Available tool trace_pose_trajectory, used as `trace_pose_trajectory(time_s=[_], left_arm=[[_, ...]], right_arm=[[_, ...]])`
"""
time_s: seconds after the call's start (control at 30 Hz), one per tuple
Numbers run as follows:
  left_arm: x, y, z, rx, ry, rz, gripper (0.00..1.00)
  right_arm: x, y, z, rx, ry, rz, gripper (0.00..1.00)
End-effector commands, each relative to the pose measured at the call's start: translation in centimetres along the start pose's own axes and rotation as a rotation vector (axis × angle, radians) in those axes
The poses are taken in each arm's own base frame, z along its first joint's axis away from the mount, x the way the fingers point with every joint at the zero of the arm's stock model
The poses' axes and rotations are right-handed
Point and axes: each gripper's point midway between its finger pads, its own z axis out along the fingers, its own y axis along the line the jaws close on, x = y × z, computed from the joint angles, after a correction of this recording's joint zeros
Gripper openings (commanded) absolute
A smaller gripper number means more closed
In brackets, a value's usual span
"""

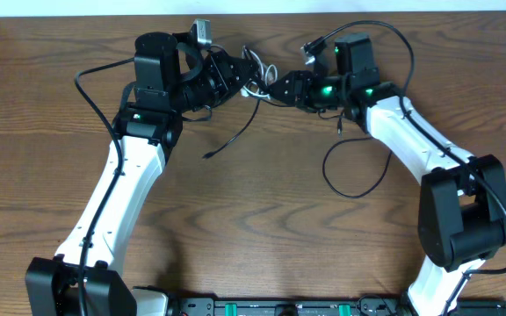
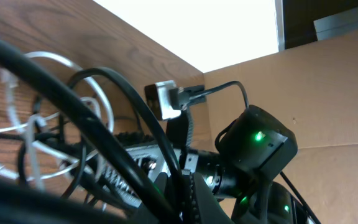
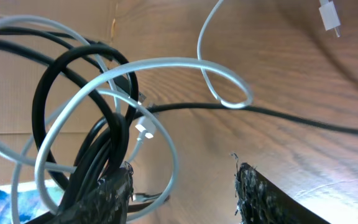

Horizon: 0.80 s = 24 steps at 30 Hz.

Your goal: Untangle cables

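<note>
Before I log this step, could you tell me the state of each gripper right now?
Left gripper: closed; what it holds, if anything, cannot be told.
Right gripper: open; cables hang against one finger.

Arms: two, one tool each: left tool (image 1: 235,77) and right tool (image 1: 281,88).
Right tool fingers (image 3: 263,196): two in the right wrist view.
Desk (image 1: 235,228): one.
Cables (image 1: 255,85): one tangle, between the two tools.
White cord (image 3: 166,61): one as far as it can be traced, in several loops.
White plug ends: two. The far white plug (image 3: 329,15) is well away from the right tool; the near white plug (image 3: 143,129) is just beside its left-hand finger.
Black cords (image 3: 104,152): more than one. The strands overlap, so the exact number is not countable.
Loose black end (image 1: 233,140): one, trailing out of the tangle, below the left tool in the overhead view.
</note>
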Motion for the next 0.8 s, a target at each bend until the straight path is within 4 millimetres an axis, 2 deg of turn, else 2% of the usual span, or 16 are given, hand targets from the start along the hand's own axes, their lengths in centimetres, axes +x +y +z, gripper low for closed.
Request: trace_pose_trajectory(time_s=[0.0,0.13,0.5,0.7,0.77], left_arm=[[0.0,-0.5,-0.1,0.018,0.009,0.024,0.07],[0.1,-0.5,-0.1,0.022,0.014,0.024,0.07],[0.2,-0.7,-0.1,0.032,0.021,0.027,0.07],[-0.2,-1.9,-0.2,0.079,0.012,0.051,0.07],[-0.5,-3.0,-0.3,0.124,0.004,0.06,0.07]], right_arm=[[1.2,0.6,1.5,-0.012,0.04,0.056,0.52],[1.5,0.7,2.1,-0.016,0.048,0.1,0.51],[2.2,1.3,1.9,-0.06,0.093,0.128,0.52],[2.5,0.7,2.0,-0.027,0.092,0.145,0.51],[2.7,0.2,2.0,-0.002,0.094,0.155,0.5]])
